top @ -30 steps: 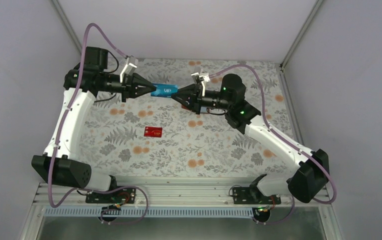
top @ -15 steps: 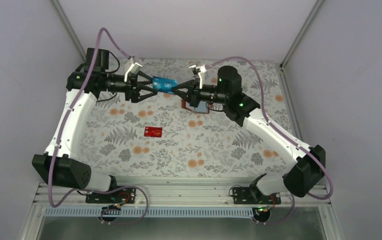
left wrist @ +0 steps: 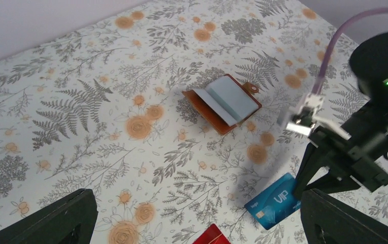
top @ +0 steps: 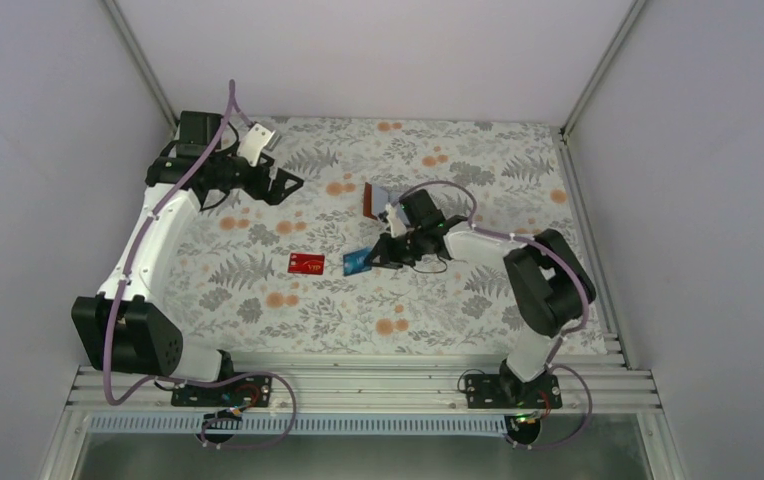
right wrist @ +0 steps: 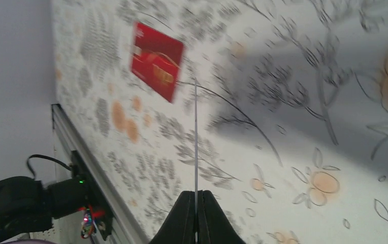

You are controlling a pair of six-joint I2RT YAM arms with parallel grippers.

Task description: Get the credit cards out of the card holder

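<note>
Blue card (top: 357,262) is out of the card holder (top: 376,198) and low over the table (top: 438,300), just beside the red card (top: 306,263), at its 3 o'clock in the top view. The red card already lies flat. The right gripper (top: 373,258) pinches the blue card by its right-hand short edge, jaws pressed together on it. On the right wrist view the card shows edge-on as a thin line running out from between the fingertips (right wrist: 204,213). Can't tell whether the free end touches the table yet. The holder sits open at roughly 1 o'clock of the blue card, clearly apart, pale pockets up and snap tab on the far side. Can't tell from here if more cards are inside. The left gripper (top: 283,183) is parked at about 9 o'clock of the holder, jaws spread wide, nothing in them. Step in hand looks like the put-down. I'd bring the card fully flat before letting go so it doesn't flip or skate, keep a gap to the red card so they don't overlap, open just enough to free it, then back straight off along the card's long axis so the fingers don't drag it. Risk: a thin card lying flat is hard to re-grip, so place it right the first time.
</note>
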